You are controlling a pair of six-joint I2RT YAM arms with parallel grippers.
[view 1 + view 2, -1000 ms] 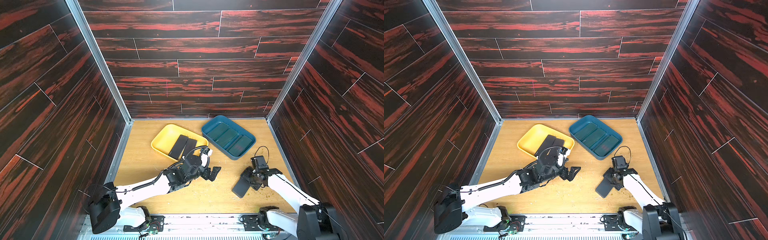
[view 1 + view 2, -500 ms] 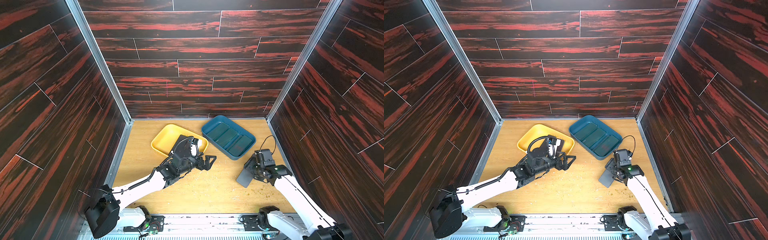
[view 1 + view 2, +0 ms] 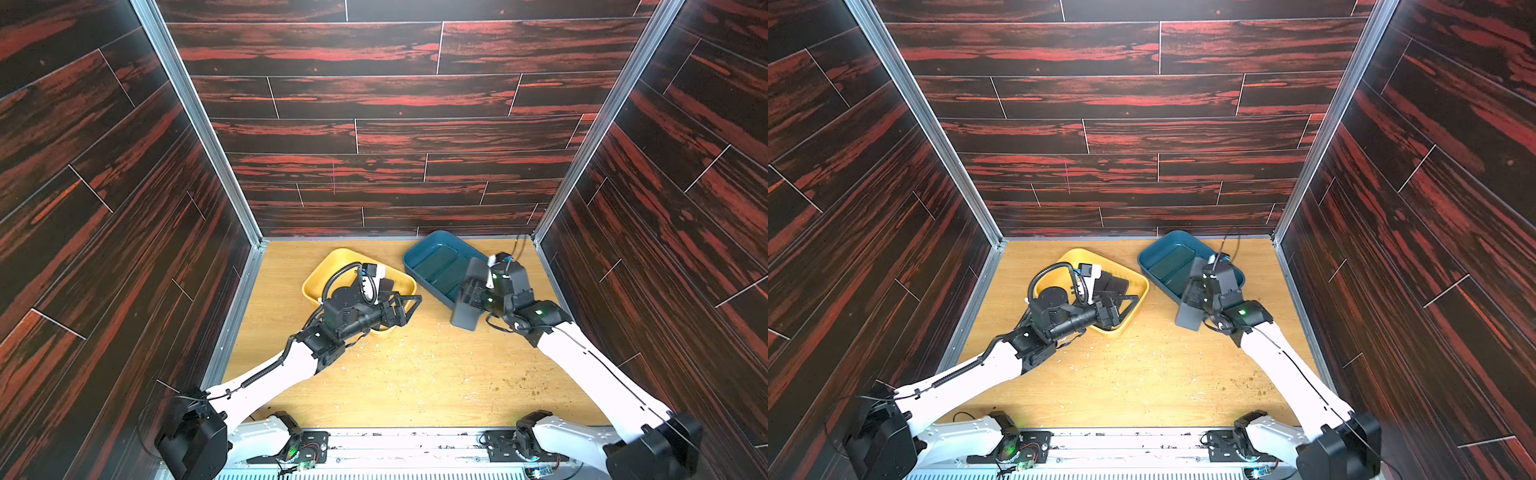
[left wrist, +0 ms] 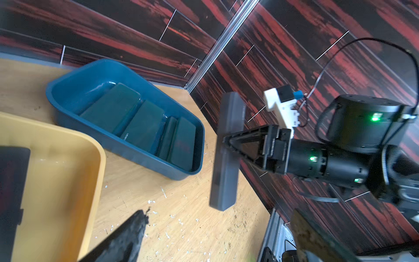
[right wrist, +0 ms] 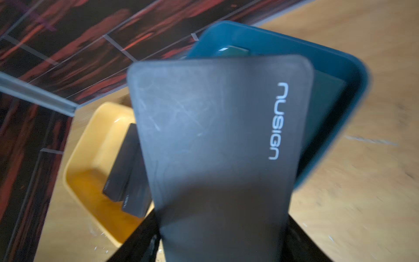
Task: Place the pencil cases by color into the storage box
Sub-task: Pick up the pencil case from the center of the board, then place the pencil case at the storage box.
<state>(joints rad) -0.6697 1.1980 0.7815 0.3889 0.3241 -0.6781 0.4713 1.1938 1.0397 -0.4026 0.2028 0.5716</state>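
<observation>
Grip detail: right gripper (image 4: 226, 143) clamped on a black pencil case (image 4: 224, 179), which stands on edge above the table (image 3: 415, 374), just beside the blue tray (image 4: 127, 72) containing green cases (image 4: 113, 108). The left gripper (image 3: 409, 309), jaws spread wide and holding nothing, hovers over the yellow tray (image 3: 328, 266), where two black cases (image 5: 127, 177) lie.

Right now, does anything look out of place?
The black case in the right gripper hangs on end by the blue tray, which holds only green cases; black ones lie in the yellow tray.
</observation>
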